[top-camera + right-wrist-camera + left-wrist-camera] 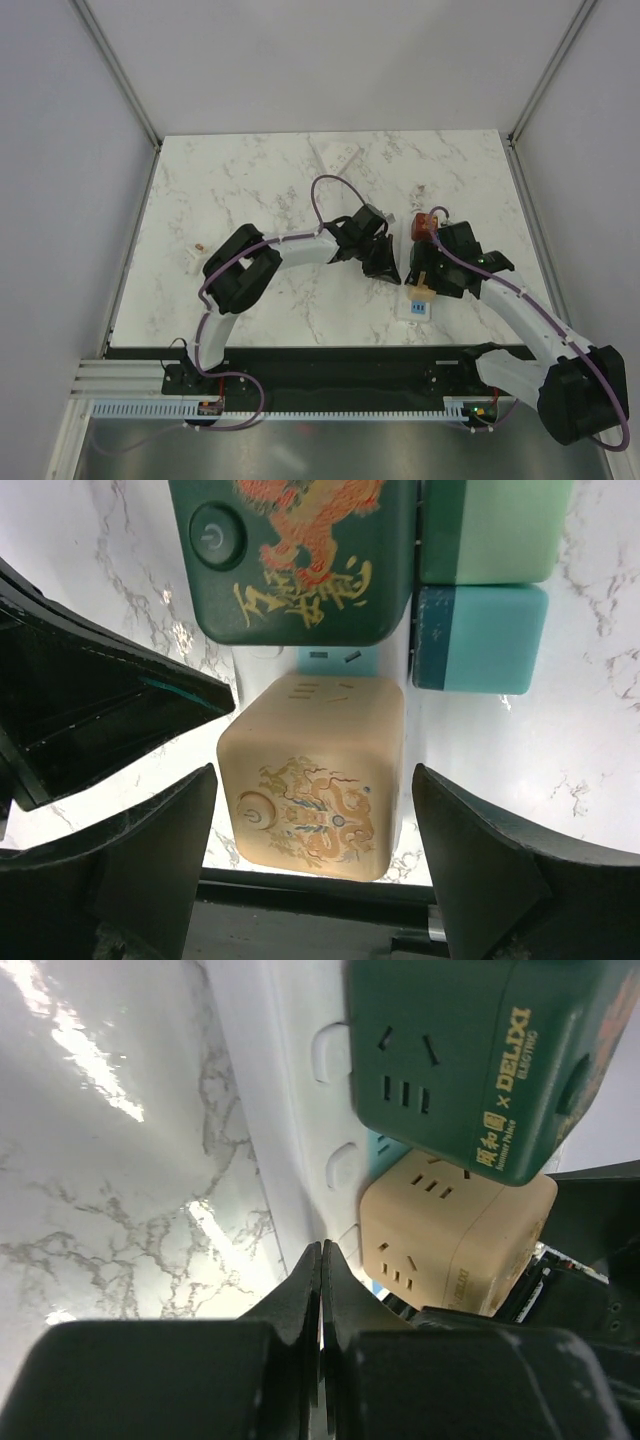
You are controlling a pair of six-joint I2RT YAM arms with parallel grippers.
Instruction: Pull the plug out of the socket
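Closing squarely on the beige cube plug [310,745] looks to be the step in hand, judging by how the right end effector [313,800] stands: its fingers [150,850] are spread wide, one on each side of the cube and clear of both faces. The cube sits plugged into the white power strip [285,1110] near the front of the table [250,180]. The dark green cube [300,560] is just beside it on the same strip, and a teal block [480,635] and a pale green block [495,530] lie close by. The left end effector [322,1260] is pinched tight with nothing between its fingers, its tips set against the strip right next to the beige cube, seemingly to pin it down. To do this well, the right fingers should meet the two flat side faces evenly and deep enough for a firm hold, without nudging the green neighbour. The pull should then run straight along the pins, away from the strip; a tilted pull would likely bind them or lift the strip. The left arm's downward pressure should be firm before the pull begins.
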